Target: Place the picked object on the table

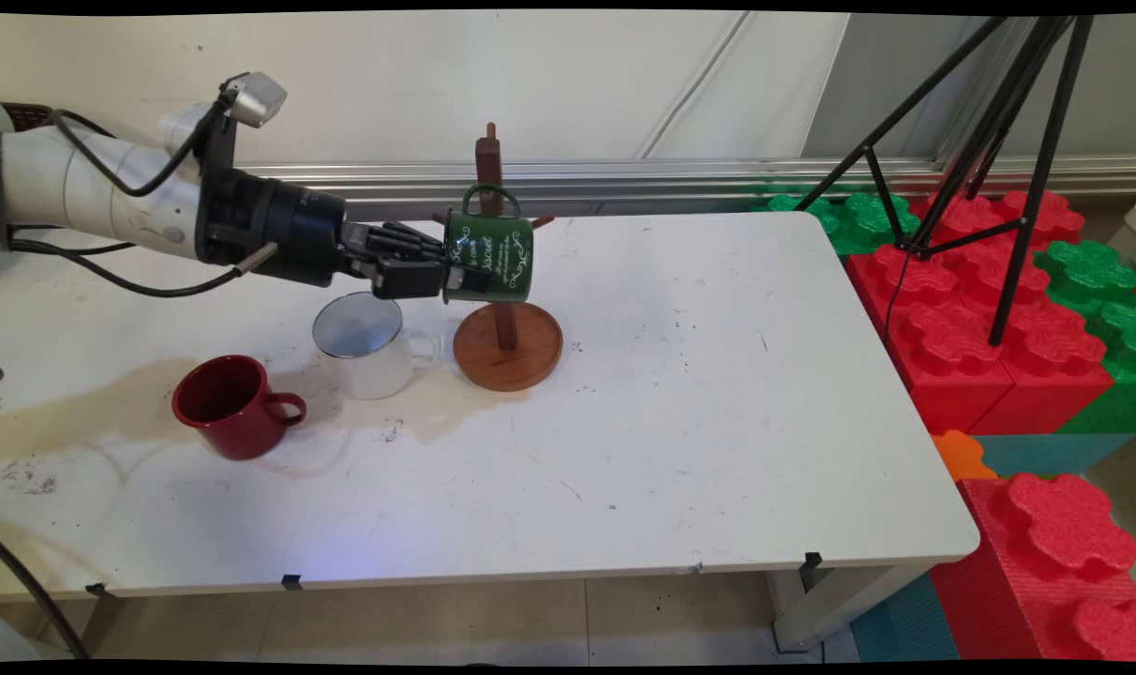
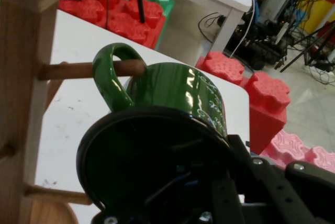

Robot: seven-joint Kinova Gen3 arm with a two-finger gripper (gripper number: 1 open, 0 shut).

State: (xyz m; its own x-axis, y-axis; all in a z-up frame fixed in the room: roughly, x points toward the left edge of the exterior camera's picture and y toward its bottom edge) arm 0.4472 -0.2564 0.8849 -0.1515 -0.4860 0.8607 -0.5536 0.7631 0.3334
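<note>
One pincer [image 1: 451, 278] grips the green mug's [image 1: 489, 256] rim; handle hooked over a peg [image 2: 89, 70].

A green mug [image 1: 488, 256] carries white ornamental lettering on its side, framed by small flourishes. In the main view the script runs in several short lines across the mug's wall, facing roughly six o'clock toward the camera, but the letters are too small and curled to read. In the hand view the same white marks [image 2: 213, 101] show at about three o'clock on the mug, also unreadable. No other writing shows.
</note>
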